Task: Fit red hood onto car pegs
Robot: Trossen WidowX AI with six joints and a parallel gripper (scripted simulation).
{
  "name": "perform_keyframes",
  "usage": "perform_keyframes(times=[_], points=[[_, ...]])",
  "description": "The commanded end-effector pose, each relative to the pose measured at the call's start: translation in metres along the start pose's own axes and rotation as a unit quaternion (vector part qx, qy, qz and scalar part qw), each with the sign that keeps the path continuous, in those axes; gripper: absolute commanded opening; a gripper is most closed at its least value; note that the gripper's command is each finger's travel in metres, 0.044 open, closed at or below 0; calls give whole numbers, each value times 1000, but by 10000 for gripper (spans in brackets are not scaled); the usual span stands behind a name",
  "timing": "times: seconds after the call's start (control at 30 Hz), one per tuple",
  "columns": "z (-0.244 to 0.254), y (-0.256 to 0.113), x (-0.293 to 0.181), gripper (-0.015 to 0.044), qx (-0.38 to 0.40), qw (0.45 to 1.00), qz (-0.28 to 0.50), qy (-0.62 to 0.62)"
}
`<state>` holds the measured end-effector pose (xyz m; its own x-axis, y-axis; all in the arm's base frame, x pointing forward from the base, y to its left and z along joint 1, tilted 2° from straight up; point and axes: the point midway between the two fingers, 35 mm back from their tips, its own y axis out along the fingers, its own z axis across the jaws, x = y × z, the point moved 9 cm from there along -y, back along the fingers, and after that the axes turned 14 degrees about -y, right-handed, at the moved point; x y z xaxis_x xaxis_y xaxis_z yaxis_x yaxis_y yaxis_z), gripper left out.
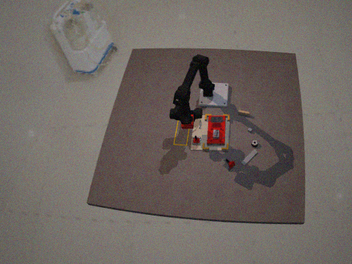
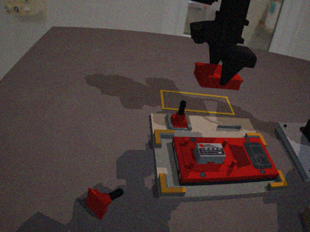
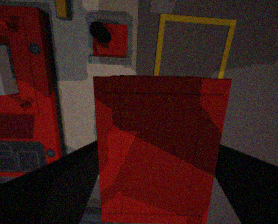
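Observation:
The red hood [image 1: 188, 124] [image 2: 207, 78] [image 3: 160, 175] is held in the air, flat roof up and roughly level, above the table behind the jig in the exterior view. My gripper [image 1: 186, 119] [image 2: 218, 73] [image 3: 154, 147] is shut on it, one finger on each long side. The red chassis [image 1: 212, 140] [image 2: 222, 176] [image 3: 40, 75] sits in the jig [image 1: 193, 148] [image 2: 165, 157] [image 3: 75, 50] between yellow corner brackets. The grey engine block [image 1: 216, 133] [image 2: 210, 155] [image 3: 6, 72] stands on its deck, with short red pegs [image 2: 232, 166] around it. The hood's corner holes are hidden.
A red piece with an upright black stem [image 1: 196, 140] [image 2: 179, 120] [image 3: 114, 42] stands on the jig beside the chassis. A yellow outline [image 1: 180, 144] [image 2: 201, 94] [image 3: 197, 18] lies beyond. A similar red piece [image 1: 231, 163] [image 2: 98, 203], a grey bar [image 1: 249, 157] and a wheel [image 1: 254, 143] lie on the table.

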<state>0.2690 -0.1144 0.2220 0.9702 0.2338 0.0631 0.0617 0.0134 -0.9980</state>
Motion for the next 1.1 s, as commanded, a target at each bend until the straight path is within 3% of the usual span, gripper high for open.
perform_keyframes(times=[0.0, 1.07], points=[[13, 1, 13, 0, -1, 1000, 1, -3], [136, -5, 84, 0, 4, 1000, -4, 7]])
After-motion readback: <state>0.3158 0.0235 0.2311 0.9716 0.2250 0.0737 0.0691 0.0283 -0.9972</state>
